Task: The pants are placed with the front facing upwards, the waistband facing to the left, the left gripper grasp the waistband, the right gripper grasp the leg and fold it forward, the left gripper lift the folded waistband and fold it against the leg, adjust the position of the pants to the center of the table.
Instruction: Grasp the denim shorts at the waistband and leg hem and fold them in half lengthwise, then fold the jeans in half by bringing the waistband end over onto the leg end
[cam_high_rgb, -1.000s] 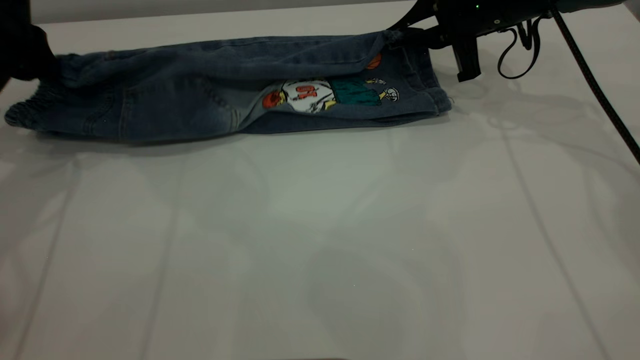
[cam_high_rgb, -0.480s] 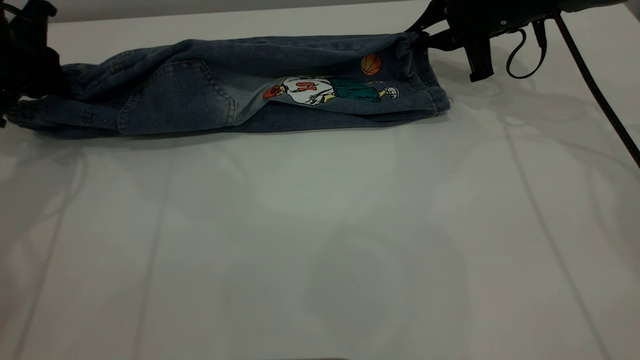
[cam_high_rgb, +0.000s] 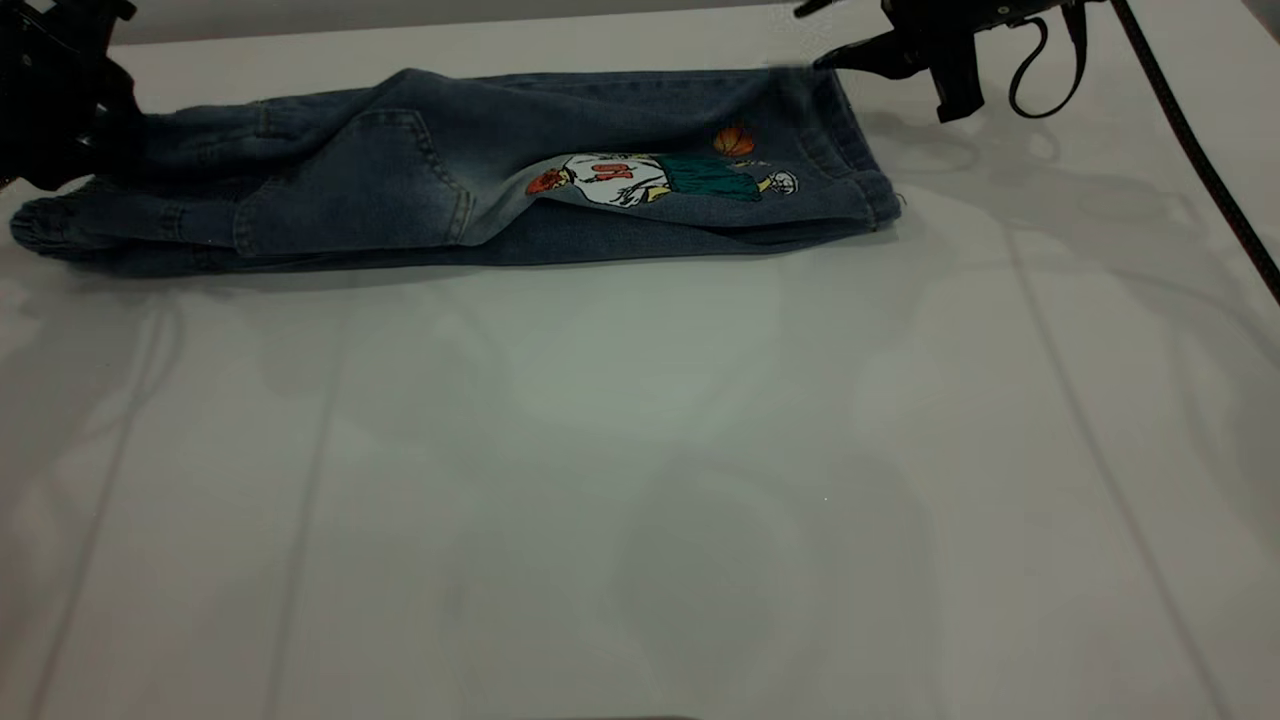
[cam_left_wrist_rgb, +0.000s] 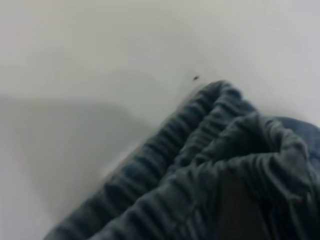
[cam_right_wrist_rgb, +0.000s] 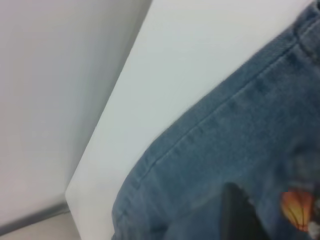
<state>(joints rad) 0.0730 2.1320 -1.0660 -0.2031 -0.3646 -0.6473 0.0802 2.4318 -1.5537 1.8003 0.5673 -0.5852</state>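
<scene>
Pants (cam_high_rgb: 450, 180) lie lengthwise across the worktop (cam_high_rgb: 640, 480), waistband (cam_high_rgb: 40, 225) beside the left claw (cam_high_rgb: 60, 100), whose grip I cannot tell.

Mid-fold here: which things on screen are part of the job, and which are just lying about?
Job: pants, waistband, leg, table, left gripper at the waistband end, right gripper open beyond the leg's hem.
Lying about: black cable by the right arm.

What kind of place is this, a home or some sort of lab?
Probably a robot test bench: a bare white table, one pair of denim pants, and a black arm at each far corner, left pincer and right pincer.
</scene>
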